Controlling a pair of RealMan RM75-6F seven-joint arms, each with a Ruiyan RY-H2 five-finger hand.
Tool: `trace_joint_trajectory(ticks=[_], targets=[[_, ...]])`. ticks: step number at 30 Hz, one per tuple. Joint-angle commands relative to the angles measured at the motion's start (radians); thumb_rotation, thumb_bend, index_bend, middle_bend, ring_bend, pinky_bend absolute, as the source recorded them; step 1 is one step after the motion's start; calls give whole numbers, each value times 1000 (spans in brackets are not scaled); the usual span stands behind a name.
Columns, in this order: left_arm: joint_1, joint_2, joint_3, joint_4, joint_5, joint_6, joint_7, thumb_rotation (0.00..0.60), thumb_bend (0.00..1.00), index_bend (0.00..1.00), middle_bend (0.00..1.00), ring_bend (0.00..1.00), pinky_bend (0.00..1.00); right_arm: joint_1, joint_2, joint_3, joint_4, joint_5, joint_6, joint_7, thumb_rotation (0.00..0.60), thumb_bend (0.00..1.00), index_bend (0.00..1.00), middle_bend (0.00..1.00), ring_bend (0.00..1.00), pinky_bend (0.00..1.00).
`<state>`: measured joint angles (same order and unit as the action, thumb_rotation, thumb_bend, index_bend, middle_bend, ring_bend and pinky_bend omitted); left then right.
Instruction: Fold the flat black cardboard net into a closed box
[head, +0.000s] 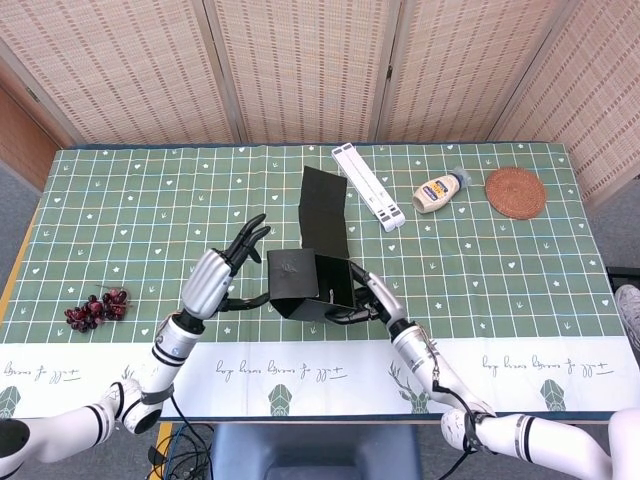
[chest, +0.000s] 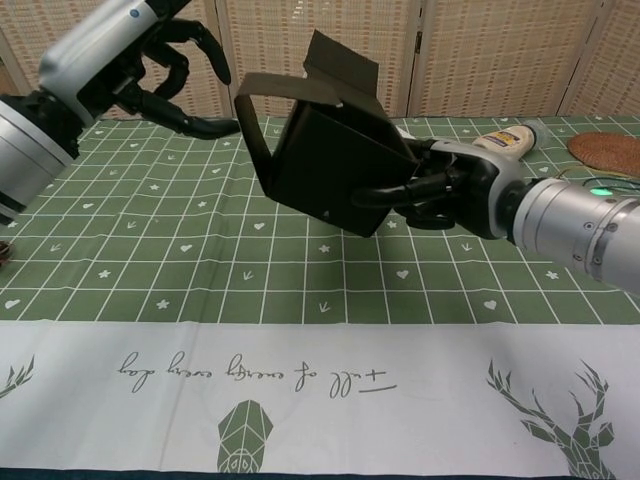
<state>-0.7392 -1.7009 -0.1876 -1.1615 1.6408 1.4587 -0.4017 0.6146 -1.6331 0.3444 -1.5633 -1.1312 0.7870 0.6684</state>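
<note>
Right hand: hand (head: 366, 297) (chest: 450, 190) grips the black box (head: 310, 280) (chest: 335, 165) from its right side, fingers (chest: 400, 190) wrapped under and across the near face, holding it tilted and off the surface.
Left hand: hand (head: 215, 275) (chest: 130, 60) holds nothing; its fingers (head: 248, 235) are spread and lightly curved, with one dark fingertip reaching to the box's left flap (chest: 255, 120). Whether it actually presses the flap I cannot tell.
Box: partly folded, body already formed into a hollow shell, one long flap (head: 323, 212) standing up behind it, a narrow strip bent over the left side. It sits between the two hands, near the front middle of the surface.
Surface: table (head: 120, 200) covered with a green checked cloth, a white printed band along the near edge.
Grapes: dark red bunch (head: 95, 308) at the front left, well apart from the left hand.
White strip: long flat white piece (head: 367, 186) lying at an angle behind the box, just right of the upright flap.
Bottle: squeeze bottle (head: 438, 191) lying on its side, near the white piece.
Coaster: round woven mat (head: 515, 192) toward the far right corner, beside the bottle.
Backdrop: woven folding screens (head: 300, 60) behind the table.
</note>
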Motion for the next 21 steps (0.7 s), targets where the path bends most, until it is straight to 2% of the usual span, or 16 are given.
trace_joint_trajectory(ticks=[1,6,8,12,14,21], targets=[[-4,-2,2,2,3,-4,4,600,145,0,0,447,850,8,-8,-5,5,4,2,-21,600,131,293,453,842,1000],[-18,-18,15,45,31,3,29,600,145,25,0,466,850,20,-16,-8,10,19,0,-57,600,131,293,453,842,1000],[-26,-32,18,76,46,15,43,600,145,100,7,457,850,22,-20,-9,15,26,-1,-68,600,131,293,453,842,1000],[-46,-55,38,163,97,45,73,600,145,272,136,491,850,26,-24,-9,21,36,-1,-81,600,131,293,453,842,1000],[-53,-63,51,200,118,57,70,600,145,306,170,496,850,27,-26,-12,26,35,1,-90,600,130,293,453,842,1000],[-71,-93,78,273,140,67,59,600,145,337,200,516,851,35,-38,-18,51,37,-5,-108,600,131,293,453,842,1000]])
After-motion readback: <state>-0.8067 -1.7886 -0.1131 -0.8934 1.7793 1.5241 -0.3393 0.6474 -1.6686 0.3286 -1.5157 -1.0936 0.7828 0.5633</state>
